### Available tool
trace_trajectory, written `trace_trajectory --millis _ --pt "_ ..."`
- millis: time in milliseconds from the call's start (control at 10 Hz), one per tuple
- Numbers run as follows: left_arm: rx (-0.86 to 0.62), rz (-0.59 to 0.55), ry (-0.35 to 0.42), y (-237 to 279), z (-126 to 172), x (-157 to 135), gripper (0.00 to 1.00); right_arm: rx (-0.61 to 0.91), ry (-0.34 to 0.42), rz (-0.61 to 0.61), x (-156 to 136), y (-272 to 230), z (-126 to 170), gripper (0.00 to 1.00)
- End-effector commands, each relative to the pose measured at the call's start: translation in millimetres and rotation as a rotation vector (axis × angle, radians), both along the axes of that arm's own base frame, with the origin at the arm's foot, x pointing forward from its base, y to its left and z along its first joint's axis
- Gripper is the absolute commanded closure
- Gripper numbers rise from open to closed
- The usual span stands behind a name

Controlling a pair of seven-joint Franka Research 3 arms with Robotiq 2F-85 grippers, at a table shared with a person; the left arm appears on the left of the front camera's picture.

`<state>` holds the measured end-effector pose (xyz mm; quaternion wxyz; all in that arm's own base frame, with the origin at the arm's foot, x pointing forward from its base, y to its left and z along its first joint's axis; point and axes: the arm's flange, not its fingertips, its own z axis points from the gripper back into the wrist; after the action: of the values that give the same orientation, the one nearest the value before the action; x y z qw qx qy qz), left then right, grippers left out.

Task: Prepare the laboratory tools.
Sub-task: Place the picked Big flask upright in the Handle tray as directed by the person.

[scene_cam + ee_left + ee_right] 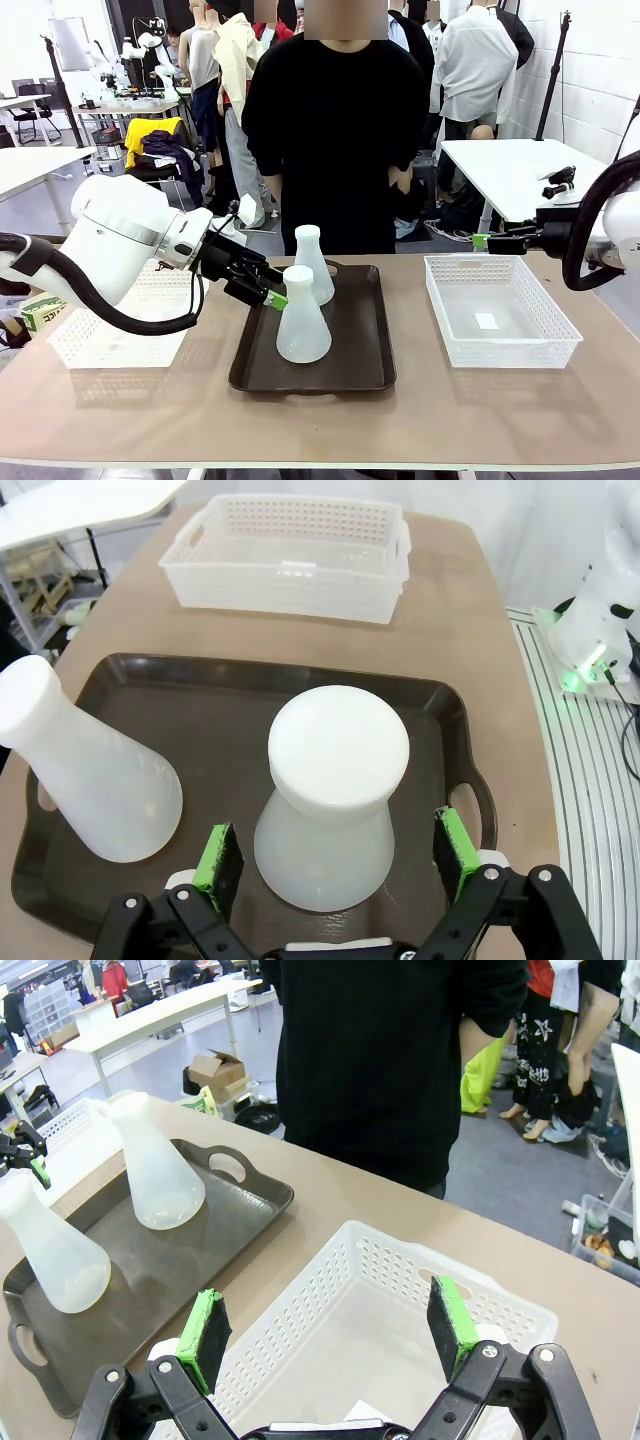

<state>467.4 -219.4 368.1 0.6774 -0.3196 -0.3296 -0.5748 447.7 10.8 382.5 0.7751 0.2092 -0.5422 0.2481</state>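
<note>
Two frosted white conical flasks stand upright on a dark brown tray (350,370) in the middle of the table. The near flask (303,320) (330,790) sits between the green pads (218,858) of my left gripper (268,285) (335,852), which is open around it without touching. The far flask (312,265) (95,770) (150,1165) stands free behind it. My right gripper (482,240) (328,1330) hangs open and empty over the right basket (500,310) (400,1290). The right wrist view also has the near flask (50,1250) and the tray (230,1220).
A second white mesh basket (110,330) sits at the left under my left arm. A person in black (335,130) stands close at the table's far edge. The basket (290,550) lies beyond the tray (450,740) in the left wrist view.
</note>
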Motion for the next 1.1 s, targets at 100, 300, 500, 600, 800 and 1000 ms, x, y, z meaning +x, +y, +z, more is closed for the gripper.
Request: trace_trajectory --millis 100,300,500,600,800,1000 --pt "-0.014 -0.005 -0.001 -0.7 1.4 -0.6 0.00 0.005 0.007 -0.004 -0.7 0.4 -0.9 0.00" --pt "-0.014 -0.005 -0.001 -0.7 1.4 -0.6 0.00 0.005 0.007 -0.004 -0.7 0.4 -0.9 0.00" --pt "-0.014 -0.005 -0.001 -0.7 1.4 -0.6 0.00 0.005 0.007 -0.004 -0.7 0.4 -0.9 0.00" --pt "-0.014 -0.005 -0.001 -0.7 1.4 -0.6 0.00 0.005 0.007 -0.004 -0.7 0.4 -0.9 0.00" --pt "-0.014 -0.005 -0.001 -0.7 1.4 -0.6 0.00 0.005 0.007 -0.004 -0.7 0.4 -0.9 0.00" --pt "-0.014 -0.005 -0.001 -0.7 1.4 -0.6 0.00 0.005 0.007 -0.004 -0.7 0.4 -0.9 0.00"
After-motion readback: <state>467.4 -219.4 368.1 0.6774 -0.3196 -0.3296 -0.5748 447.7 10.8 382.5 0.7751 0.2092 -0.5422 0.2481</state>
